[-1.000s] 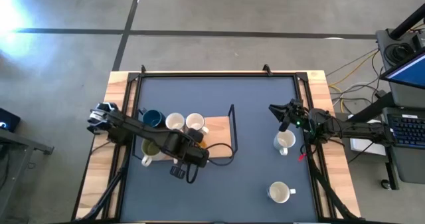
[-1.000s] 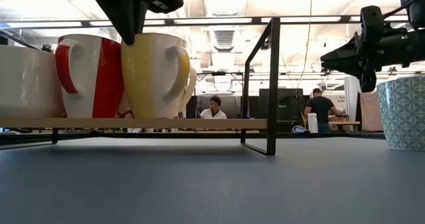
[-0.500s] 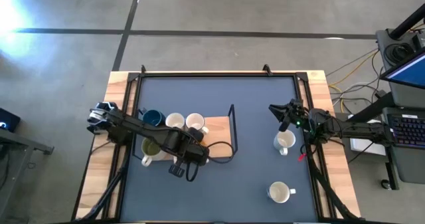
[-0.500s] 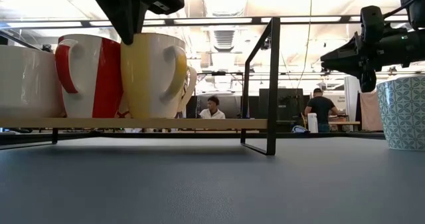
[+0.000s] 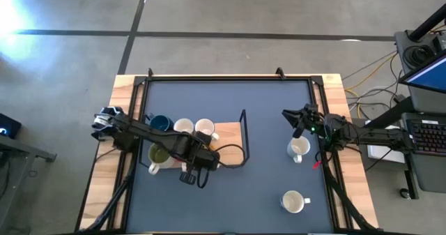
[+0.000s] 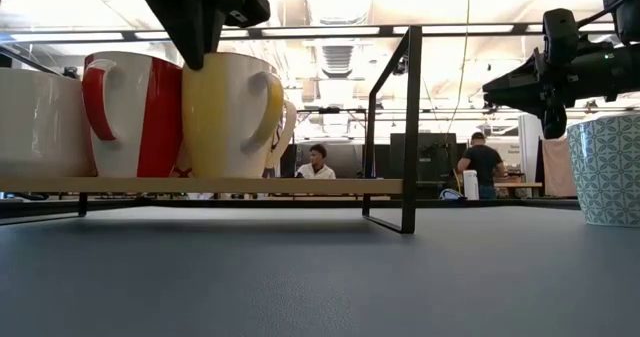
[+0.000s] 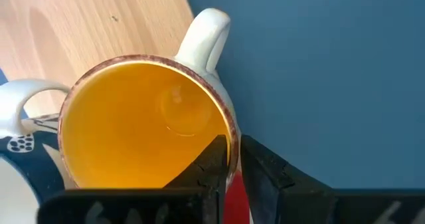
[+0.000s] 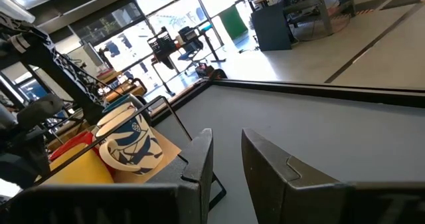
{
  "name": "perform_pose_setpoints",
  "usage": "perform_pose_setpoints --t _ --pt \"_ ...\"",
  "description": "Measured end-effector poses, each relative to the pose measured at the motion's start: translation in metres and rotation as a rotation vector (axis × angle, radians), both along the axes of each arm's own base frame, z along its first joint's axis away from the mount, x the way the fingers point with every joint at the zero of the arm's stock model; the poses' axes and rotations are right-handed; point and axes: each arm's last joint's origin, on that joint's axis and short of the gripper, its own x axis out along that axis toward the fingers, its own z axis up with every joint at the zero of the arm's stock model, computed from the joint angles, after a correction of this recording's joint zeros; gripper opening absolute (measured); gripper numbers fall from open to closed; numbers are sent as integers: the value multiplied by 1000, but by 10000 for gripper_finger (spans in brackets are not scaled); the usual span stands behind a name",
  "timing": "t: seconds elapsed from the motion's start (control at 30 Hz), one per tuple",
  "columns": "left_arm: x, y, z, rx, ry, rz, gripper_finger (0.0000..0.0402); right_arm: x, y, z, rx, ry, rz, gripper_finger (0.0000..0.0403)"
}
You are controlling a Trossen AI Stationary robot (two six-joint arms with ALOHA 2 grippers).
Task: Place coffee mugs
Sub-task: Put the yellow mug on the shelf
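Note:
My left gripper (image 5: 200, 153) reaches over the wooden rack board (image 5: 228, 132) and is shut on the orange mug (image 7: 143, 127), which shows yellow in the low view (image 6: 232, 117). A red mug (image 6: 130, 117) and a white mug (image 6: 40, 122) stand beside it on the board. A dark blue mug (image 5: 159, 124), two white mugs (image 5: 183, 127) and an olive green mug (image 5: 157, 156) also stand on the rack. My right gripper (image 5: 293, 116) hangs open and empty above the table's right side, near a white mug (image 5: 299, 148). My left gripper pinches the orange mug's rim (image 7: 232, 144) on the side next to the red mug, one finger (image 7: 214, 159) inside the mug and one (image 7: 262, 172) outside. The fingers come from above, pointing down. The mug stands upright with its base on the wooden board (image 6: 300, 185), its handle (image 7: 207, 32) free.
The rack's black metal frame (image 6: 408, 127) rises at the board's right end. A second white mug (image 5: 293, 201) stands near the table's front right, and a patterned mug (image 6: 608, 167) shows at the low view's right. Bare mat (image 5: 265, 186) lies between the rack and those mugs.
My left gripper has shifted a little over the rack, still shut on the orange mug's rim. The mug has stayed upright on the board.

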Motion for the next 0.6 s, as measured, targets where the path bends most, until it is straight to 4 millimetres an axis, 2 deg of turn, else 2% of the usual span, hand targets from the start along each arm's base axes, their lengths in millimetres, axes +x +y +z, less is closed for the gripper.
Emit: perform_pose_setpoints --t 0.2,0.43,0.6 --pt "1 0 2 -8 -21 3 40 0 0 0 0 0 0 68" --pt "-3 1 14 -22 -75 14 57 0 0 0 0 0 0 68" --pt "-2 2 30 -14 -118 78 71 0 0 0 0 0 0 68"
